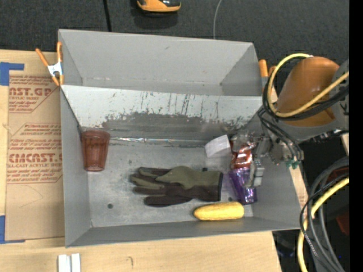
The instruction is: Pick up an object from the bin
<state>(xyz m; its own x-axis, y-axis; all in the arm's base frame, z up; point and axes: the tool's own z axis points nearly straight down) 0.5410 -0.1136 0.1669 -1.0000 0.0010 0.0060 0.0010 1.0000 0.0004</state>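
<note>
Packet [243,187] of crinkly purple foil

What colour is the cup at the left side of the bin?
The cup is a translucent dark red; the camera view shows it best.
</note>
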